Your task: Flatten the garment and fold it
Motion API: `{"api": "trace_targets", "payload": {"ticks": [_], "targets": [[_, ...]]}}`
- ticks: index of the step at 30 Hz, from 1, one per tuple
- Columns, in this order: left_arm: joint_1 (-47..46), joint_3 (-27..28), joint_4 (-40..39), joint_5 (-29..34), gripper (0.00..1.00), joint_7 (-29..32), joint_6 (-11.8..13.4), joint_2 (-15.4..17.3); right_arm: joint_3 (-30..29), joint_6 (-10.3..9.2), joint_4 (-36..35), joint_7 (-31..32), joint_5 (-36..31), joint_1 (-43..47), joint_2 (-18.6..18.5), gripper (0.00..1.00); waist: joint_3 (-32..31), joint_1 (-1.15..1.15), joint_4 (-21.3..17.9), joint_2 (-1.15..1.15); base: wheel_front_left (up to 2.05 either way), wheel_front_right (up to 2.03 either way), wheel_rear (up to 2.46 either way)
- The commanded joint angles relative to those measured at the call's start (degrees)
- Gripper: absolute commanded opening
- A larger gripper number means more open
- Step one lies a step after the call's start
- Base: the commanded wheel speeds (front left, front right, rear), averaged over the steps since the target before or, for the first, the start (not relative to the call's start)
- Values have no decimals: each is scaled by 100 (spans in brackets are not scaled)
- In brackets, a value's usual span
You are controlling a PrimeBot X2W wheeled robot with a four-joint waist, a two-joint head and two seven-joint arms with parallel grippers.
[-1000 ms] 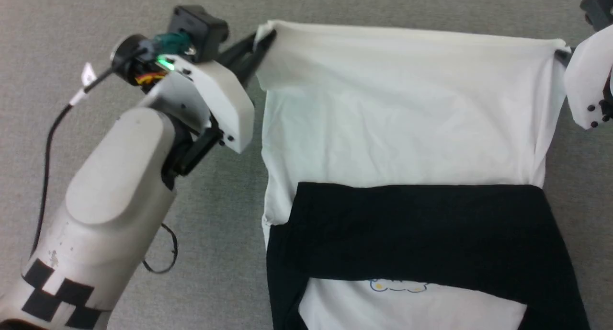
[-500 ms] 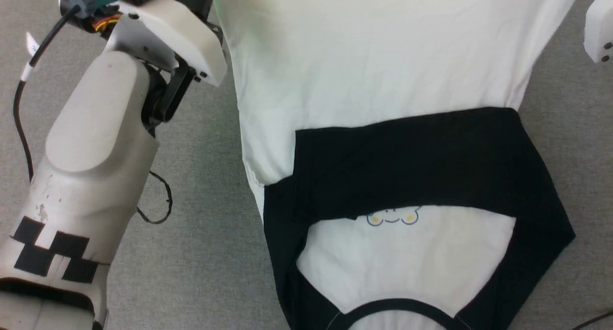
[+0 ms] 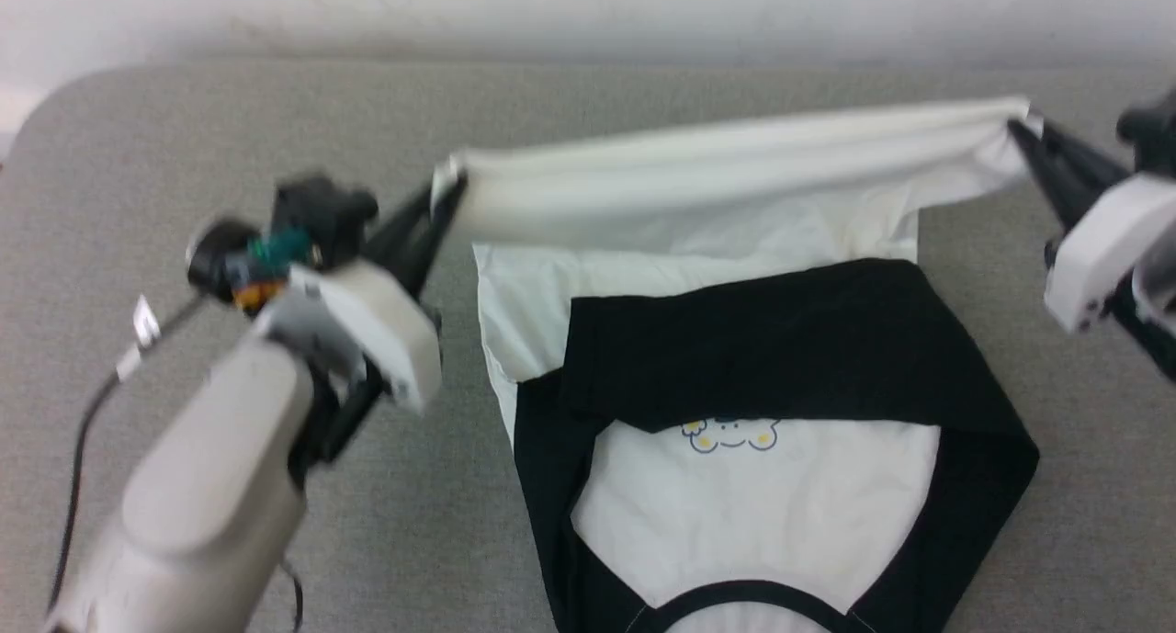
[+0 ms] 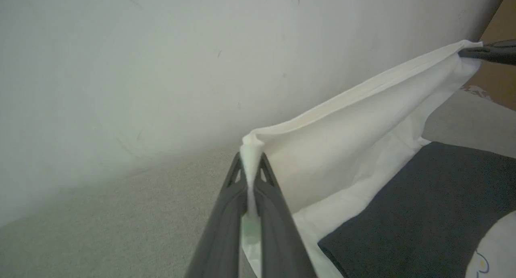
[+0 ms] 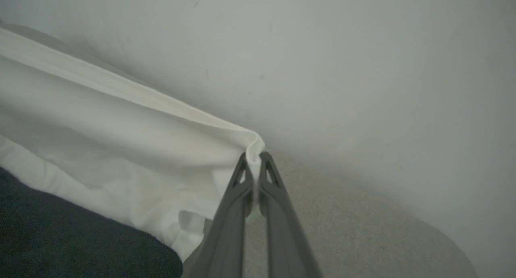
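Soft, light long-sleeved shirt (image 3: 753,523) on grey desk (image 3: 184,128), collar (image 3: 749,594) at 6 o'clock; left pincer (image 3: 447,187) and right pincer (image 3: 1018,128) each clamp a hem corner, raised at 12 o'clock, limp cloth, best gripped at corners

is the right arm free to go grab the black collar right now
Probably not: the right pincer is shut on a lifted corner of the garment and would have to let go first. The collar itself lies uncovered.

Soft even light — perhaps motion-blurred
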Motion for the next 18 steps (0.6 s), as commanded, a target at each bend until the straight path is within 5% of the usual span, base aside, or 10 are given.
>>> {"api": "trace_targets", "payload": {"ticks": [1,9,18], "targets": [[266,-16,-158,-61,0,74,75,94,-14,-13,-120,14,98,195,-83,0,-449,1,-10,0,0,0,0],[2264,-281,-1769,-428,0,851,564,720,-83,-13,-1644,815,659,2040,-670,0,-767,1,4,0,0,0,0],[3248,-789,-2190,-572,0,1327,593,979,-215,-13,-2866,2222,1003,3615,-1168,0,-859,1,18,0,0,0,0]]}}
